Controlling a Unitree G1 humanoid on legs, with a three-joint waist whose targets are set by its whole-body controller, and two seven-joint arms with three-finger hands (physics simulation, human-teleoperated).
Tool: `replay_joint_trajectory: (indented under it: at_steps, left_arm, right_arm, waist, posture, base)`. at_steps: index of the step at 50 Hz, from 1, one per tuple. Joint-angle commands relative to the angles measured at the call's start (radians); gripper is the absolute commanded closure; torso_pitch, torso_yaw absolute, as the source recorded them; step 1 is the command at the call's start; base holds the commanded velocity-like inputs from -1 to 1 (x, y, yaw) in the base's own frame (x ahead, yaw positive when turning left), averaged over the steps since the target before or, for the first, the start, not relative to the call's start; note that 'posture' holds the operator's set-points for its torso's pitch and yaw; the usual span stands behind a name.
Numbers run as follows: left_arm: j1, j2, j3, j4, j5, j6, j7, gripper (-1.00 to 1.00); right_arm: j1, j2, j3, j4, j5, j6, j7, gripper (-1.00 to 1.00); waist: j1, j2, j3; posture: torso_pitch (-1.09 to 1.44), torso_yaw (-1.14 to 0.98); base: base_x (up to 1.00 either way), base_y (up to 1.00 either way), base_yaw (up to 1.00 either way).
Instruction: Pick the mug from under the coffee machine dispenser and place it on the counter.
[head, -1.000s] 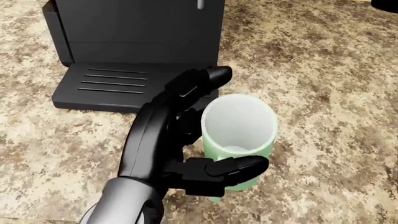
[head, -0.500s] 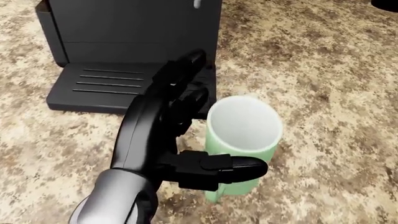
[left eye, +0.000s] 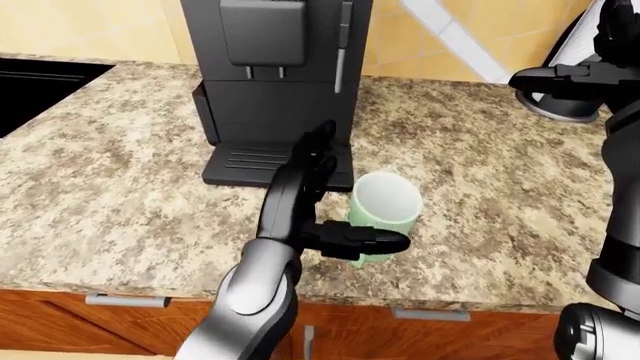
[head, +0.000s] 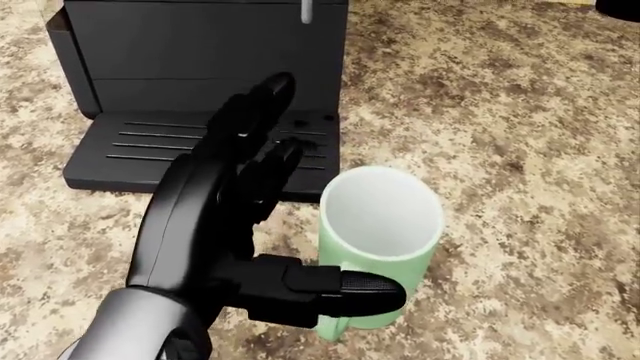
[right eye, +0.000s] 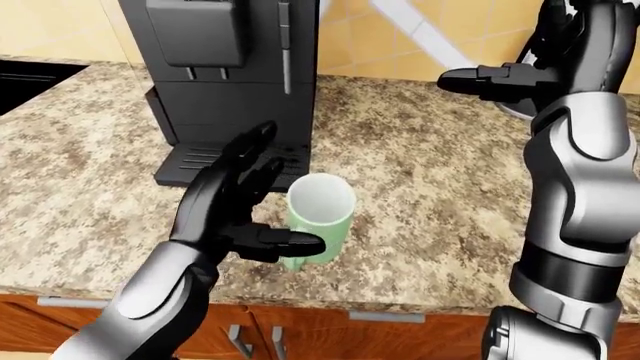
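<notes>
The counter (left eye: 120, 172) is a speckled brown and beige stone surface that fills most of every view, with wooden cabinet fronts (left eye: 60, 330) below its near edge. On it, at the upper left of the head view, stands the black coffee machine (head: 200, 52), and its ribbed drip tray (head: 130, 154) reaches about halfway down that view. The right arm is raised at the right side of the right-eye view; the right robot hand (right eye: 520, 71) is there well above the counter, its fingers spread and holding nothing. The left robot hand (head: 250, 217) is just to the left of the mug (head: 378, 244). Its upper fingers (head: 255, 112) are stretched out straight over the drip tray, apart from the mug, while the thumb lies across the lower wall of the mug. The pale green mug stands upright on the counter, beside the right corner of the drip tray and outside the machine.
</notes>
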Motion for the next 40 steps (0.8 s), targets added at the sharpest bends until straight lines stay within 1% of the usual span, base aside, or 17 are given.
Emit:
replay_joint_trajectory:
  at_steps: [1, 2, 4, 10, 15, 18, 20, 23, 25, 26, 30, 32, 34, 37, 39, 40]
  left_arm:
    - [-0.034, -0.008, 0.003, -0.034, -0.014, 0.004, 0.001, -0.87]
    - [-0.047, -0.008, 0.013, -0.043, -0.021, 0.023, -0.002, -0.95]
    - [-0.084, -0.006, 0.043, -0.055, -0.033, 0.058, -0.006, -1.00]
    - [-0.153, 0.012, 0.102, -0.084, -0.066, 0.122, -0.011, -1.00]
    - [-0.207, 0.006, 0.149, -0.121, -0.097, 0.186, -0.018, -1.00]
    - [-0.239, 0.009, 0.182, -0.128, -0.130, 0.213, -0.018, -1.00]
    - [-0.253, 0.026, 0.203, -0.128, -0.167, 0.223, -0.006, -1.00]
    - [-0.288, 0.047, 0.247, -0.128, -0.237, 0.242, 0.024, -1.00]
    - [-0.308, 0.077, 0.290, -0.128, -0.297, 0.252, 0.043, -1.00]
    - [-0.316, 0.098, 0.317, -0.128, -0.322, 0.253, 0.044, -1.00]
    - [-0.363, 0.150, 0.412, -0.128, -0.406, 0.253, 0.066, -1.00]
    - [-0.393, 0.197, 0.471, -0.112, -0.438, 0.253, 0.060, -1.00]
    - [-0.413, 0.230, 0.511, -0.096, -0.485, 0.253, 0.075, -1.00]
    - [-0.423, 0.265, 0.555, -0.092, -0.590, 0.253, 0.125, -1.00]
    - [-0.427, 0.286, 0.580, -0.097, -0.690, 0.253, 0.172, -1.00]
    - [-0.432, 0.299, 0.596, -0.088, -0.745, 0.253, 0.212, -1.00]
  right_arm:
    - [-0.031, -0.019, -0.013, -0.029, -0.002, -0.024, -0.002, -1.00]
    - [-0.035, -0.022, -0.015, -0.027, -0.001, -0.022, -0.002, -1.00]
    - [-0.034, -0.023, -0.016, -0.024, -0.001, -0.025, -0.001, -1.00]
    - [-0.039, -0.026, -0.015, -0.023, 0.001, -0.023, -0.003, -1.00]
    - [-0.036, -0.024, -0.014, -0.025, 0.000, -0.024, -0.002, -1.00]
    - [-0.038, -0.026, -0.015, -0.024, 0.000, -0.023, -0.002, -1.00]
    - [-0.036, -0.025, -0.014, -0.024, -0.001, -0.023, -0.002, -1.00]
    - [-0.036, -0.022, -0.012, -0.026, -0.003, -0.022, -0.002, -1.00]
    - [-0.040, -0.025, -0.014, -0.023, -0.002, -0.021, -0.001, -1.00]
    - [-0.041, -0.026, -0.014, -0.021, -0.002, -0.021, 0.000, -1.00]
    - [-0.039, -0.025, -0.013, -0.022, -0.003, -0.024, 0.001, -1.00]
    - [-0.043, -0.029, -0.014, -0.018, -0.003, -0.023, 0.002, -1.00]
    - [-0.043, -0.029, -0.014, -0.018, -0.003, -0.022, 0.001, -1.00]
    - [-0.043, -0.029, -0.013, -0.020, -0.003, -0.021, 0.002, -1.00]
    - [-0.045, -0.031, -0.014, -0.019, -0.002, -0.019, 0.002, -1.00]
    - [-0.047, -0.033, -0.015, -0.019, -0.001, -0.017, 0.002, -1.00]
  waist:
    - [0.000, -0.007, -0.022]
    - [0.000, -0.007, -0.022]
    - [0.000, -0.006, -0.021]
    - [-0.002, -0.005, -0.017]
    - [-0.004, -0.003, -0.014]
    - [-0.005, -0.002, -0.013]
    - [-0.005, -0.001, -0.012]
    - [-0.006, 0.001, -0.011]
    - [-0.007, 0.003, -0.011]
    - [-0.008, 0.004, -0.010]
    - [-0.011, 0.011, -0.008]
    - [-0.012, 0.014, -0.007]
    - [-0.013, 0.019, -0.006]
    - [-0.015, 0.025, -0.006]
    - [-0.016, 0.029, -0.006]
    - [-0.017, 0.030, -0.006]
  posture:
    - [0.00, 0.00]
    - [0.00, 0.00]
    - [0.00, 0.00]
    - [0.00, 0.00]
    - [0.00, 0.00]
    - [0.00, 0.00]
    - [0.00, 0.00]
    - [0.00, 0.00]
    - [0.00, 0.00]
    - [0.00, 0.00]
    - [0.00, 0.00]
    - [0.00, 0.00]
    - [0.00, 0.00]
    - [0.00, 0.00]
    - [0.00, 0.00]
    - [0.00, 0.00]
  base:
    - [0.00, 0.00, 0.00]
    - [0.00, 0.00, 0.00]
    - [0.00, 0.00, 0.00]
    - [0.00, 0.00, 0.00]
    - [0.00, 0.00, 0.00]
    - [0.00, 0.00, 0.00]
    - [0.00, 0.00, 0.00]
    - [0.00, 0.00, 0.00]
    - [0.00, 0.00, 0.00]
    - [0.00, 0.00, 0.00]
    - [0.00, 0.00, 0.00]
    - [0.00, 0.00, 0.00]
    - [0.00, 0.00, 0.00]
    - [0.00, 0.00, 0.00]
    - [0.00, 0.00, 0.00]
    - [0.00, 0.00, 0.00]
